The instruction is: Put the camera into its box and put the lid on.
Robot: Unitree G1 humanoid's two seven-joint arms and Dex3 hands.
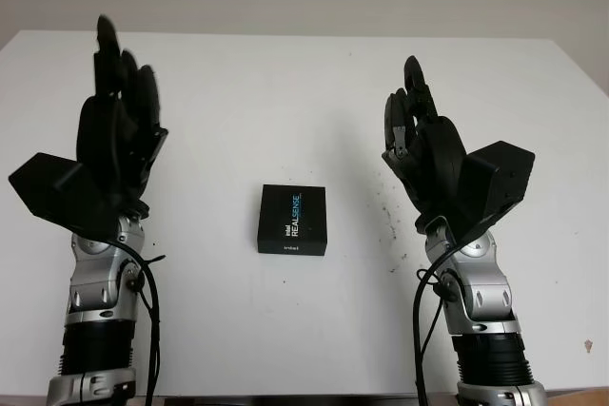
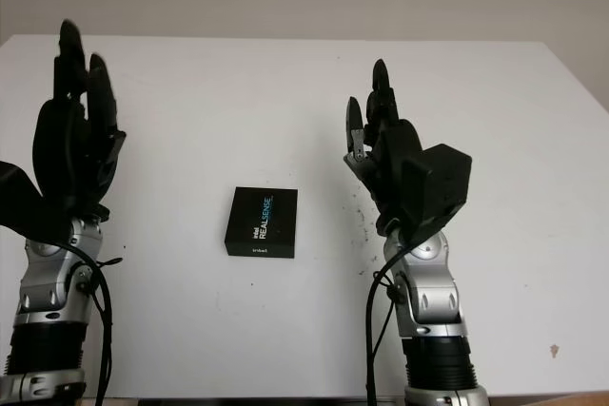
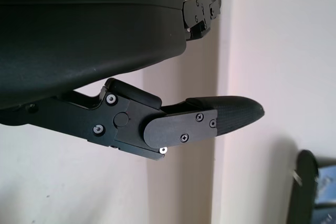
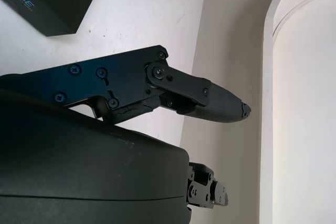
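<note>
A black box point(image 1: 291, 220) with its lid on is seen lying flat near the middle of the white desk point(image 1: 314, 83), while the left hand point(image 1: 119, 130) and right hand point(image 1: 423, 145) are held open above the desk on either side of it, nothing being held or touched.

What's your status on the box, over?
Left hand and right hand open, raised either side of the table. RealSense box closed, lid on, centred between them, untouched. Nothing in the way.
</note>
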